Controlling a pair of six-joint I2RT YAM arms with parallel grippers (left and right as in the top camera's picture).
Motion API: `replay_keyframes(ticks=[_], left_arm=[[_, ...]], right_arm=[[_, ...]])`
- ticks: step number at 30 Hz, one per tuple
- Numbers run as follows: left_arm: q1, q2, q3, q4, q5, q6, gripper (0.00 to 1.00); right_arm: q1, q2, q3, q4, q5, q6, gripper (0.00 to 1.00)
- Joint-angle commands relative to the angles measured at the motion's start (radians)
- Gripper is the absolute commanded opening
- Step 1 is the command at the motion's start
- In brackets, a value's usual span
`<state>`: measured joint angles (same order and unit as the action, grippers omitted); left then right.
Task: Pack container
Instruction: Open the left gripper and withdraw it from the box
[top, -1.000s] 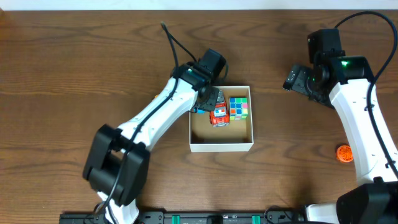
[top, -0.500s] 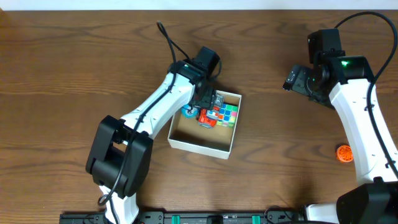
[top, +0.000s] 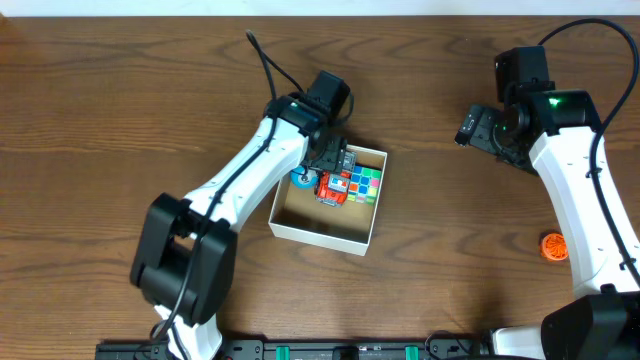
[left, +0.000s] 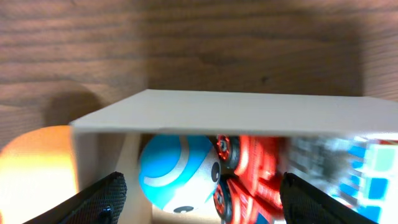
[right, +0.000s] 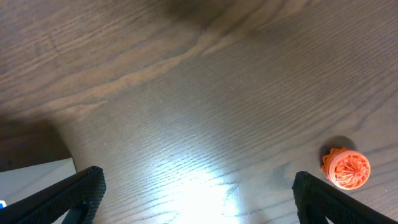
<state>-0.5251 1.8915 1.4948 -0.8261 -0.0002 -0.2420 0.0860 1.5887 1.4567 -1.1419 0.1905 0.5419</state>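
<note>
Three toys in the container, both grippers apart

One orange ridged toy (top: 554, 246) is seen nearest, lying alone on the desk (top: 120, 120) close to the right arm and well apart from everything else. Further in, the container (top: 312, 212) is set askew near the middle of the desk, its white walls turned out of line with the desk edge. Its near half shows bare tan floor, and the toys are crowded along its far side. A blue ball (top: 300, 180) is found by the far left corner, a red toy car (top: 330, 188) against it, and a multicoloured cube (top: 363, 183) just beside the car. The left gripper (top: 335, 162) is held over that far side, above ball and car, its fingers (left: 102, 199) spread wide with nothing clamped between them. In the left wrist view a white wall is seen from outside, with ball, car and cube behind it. Farthest, the right gripper (top: 478, 128) is held above bare desk, well to the right of the container, its fingers (right: 74, 193) wide apart and empty
</note>
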Motion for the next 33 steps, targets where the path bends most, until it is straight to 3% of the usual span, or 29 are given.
replay_keyframes(ticks=[1, 6, 13, 21, 27, 33], left_arm=[[0.005, -0.076, 0.013, -0.002, -0.011, 0.013, 0.81], [0.005, -0.169, 0.013, -0.003, -0.031, 0.012, 0.81], [0.046, -0.332, 0.013, -0.064, -0.256, 0.012, 0.84], [0.317, -0.470, 0.013, -0.175, -0.256, 0.010, 0.86], [0.556, -0.487, 0.010, -0.237, -0.213, -0.041, 0.90], [0.680, -0.473, -0.027, -0.237, -0.090, -0.040, 0.90]], right_arm=[[-0.001, 0.000, -0.005, -0.003, 0.004, -0.011, 0.99], [-0.001, 0.000, -0.005, -0.003, 0.005, -0.024, 0.99], [-0.001, 0.000, -0.005, 0.001, 0.010, -0.084, 0.99], [-0.062, -0.036, 0.002, -0.019, 0.095, -0.037, 0.99], [-0.239, -0.090, -0.003, -0.184, -0.018, 0.075, 0.99], [-0.390, -0.097, -0.098, -0.231, -0.019, 0.107, 0.99]])
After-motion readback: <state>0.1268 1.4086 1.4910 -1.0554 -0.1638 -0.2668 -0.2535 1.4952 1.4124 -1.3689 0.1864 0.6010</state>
